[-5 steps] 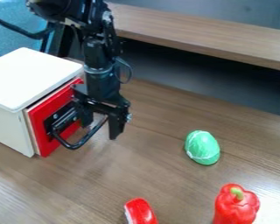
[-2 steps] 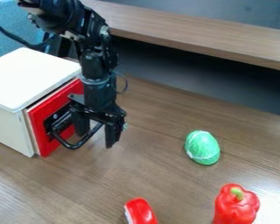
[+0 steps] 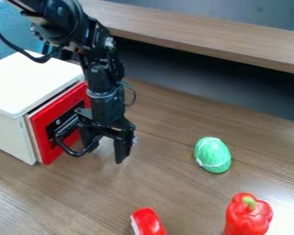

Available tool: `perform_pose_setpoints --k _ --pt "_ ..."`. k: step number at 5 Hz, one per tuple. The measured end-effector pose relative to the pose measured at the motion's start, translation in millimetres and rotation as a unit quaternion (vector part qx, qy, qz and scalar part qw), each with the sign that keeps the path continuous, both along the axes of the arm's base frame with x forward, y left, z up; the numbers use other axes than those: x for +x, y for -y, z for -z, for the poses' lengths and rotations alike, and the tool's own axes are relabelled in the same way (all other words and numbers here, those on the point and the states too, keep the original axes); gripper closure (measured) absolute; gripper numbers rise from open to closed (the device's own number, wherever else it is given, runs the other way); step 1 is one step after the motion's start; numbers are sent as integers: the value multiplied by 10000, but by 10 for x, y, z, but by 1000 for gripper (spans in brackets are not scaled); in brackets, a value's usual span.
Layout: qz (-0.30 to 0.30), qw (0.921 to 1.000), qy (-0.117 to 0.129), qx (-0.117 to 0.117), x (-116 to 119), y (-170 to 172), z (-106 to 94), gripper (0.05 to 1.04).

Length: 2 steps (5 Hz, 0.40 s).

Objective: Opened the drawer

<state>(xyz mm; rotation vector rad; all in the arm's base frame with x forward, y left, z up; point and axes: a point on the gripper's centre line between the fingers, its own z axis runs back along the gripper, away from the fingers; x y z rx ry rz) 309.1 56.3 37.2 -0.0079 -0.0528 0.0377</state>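
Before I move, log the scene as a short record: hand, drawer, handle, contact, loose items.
hand: pointing down at the drawer handle, fingers apart
drawer: red front, shut or nearly so, in white cabinet
handle: black loop, sticking out from the front
contact: hand and handle overlap in view; touch can't be confirmed
loose items: green rounded object, red pepper, red-and-white object, all on the table

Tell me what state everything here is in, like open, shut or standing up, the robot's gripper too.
Red-fronted drawer: shut or nearly so, front close to the white cabinet.
Black drawer handle: sticking out from the front.
Gripper: open, at the handle; contact unclear.
Red bell pepper: upright, stem up.
Green oval object: resting on the table.
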Motion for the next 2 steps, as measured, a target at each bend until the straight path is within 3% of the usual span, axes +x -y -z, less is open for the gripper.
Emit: perform_pose_setpoints --k 2 --pt "449 9984 63 -342 8 297 40 85"
